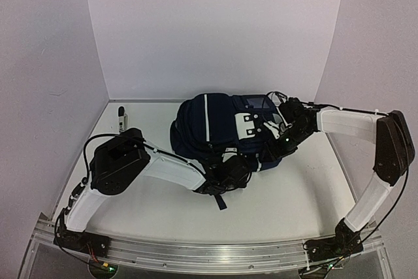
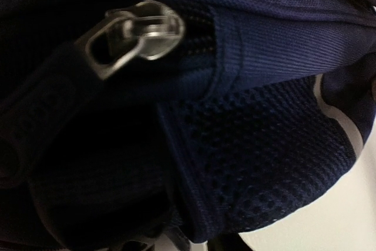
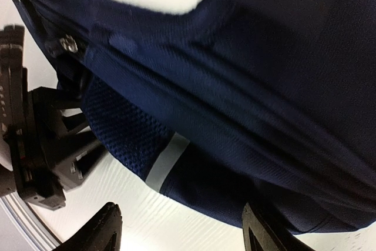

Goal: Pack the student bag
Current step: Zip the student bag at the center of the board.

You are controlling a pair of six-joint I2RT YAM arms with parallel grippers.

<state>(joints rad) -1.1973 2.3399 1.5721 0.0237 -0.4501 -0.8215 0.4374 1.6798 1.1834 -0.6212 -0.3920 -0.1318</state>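
The student bag [image 1: 209,125] lies flat in the middle of the counter [image 1: 281,207], navy, with a thin pale stripe running across its top face. Both arms are on it.

The left end effector [image 1: 234,171] is pressed in at the bag's near edge, right above the dark strap [image 1: 221,200] that trails off the bag toward the arm bases. Its wrist camera is filled with fabric: a silver zip pull [image 2: 136,34] lies against the closed zip line. Just below that is the mesh side pocket [image 2: 258,151], with a grey-white reflective stripe [image 2: 338,119] curving past it. No fingers show clearly there, and from above the tip is lost against the dark cloth. I cannot tell whether that end effector is spread or closed.

The right end effector [image 1: 277,134] comes in over the bag's right side, beside the white patch [image 1: 247,125] on the bag's top face. Here the state is plain: its 2 fingers [image 3: 104,230] stand wide apart, gripping nothing. One is over bare counter off the bag's edge; the other is against the bag's lower seam. The same wrist view catches the left arm's black tip sitting just beside the bag's mesh pocket.

Well off to the bag's left, near the back wall, a white pen-like stick [image 1: 121,119] with a dark cap lies alone on the counter.
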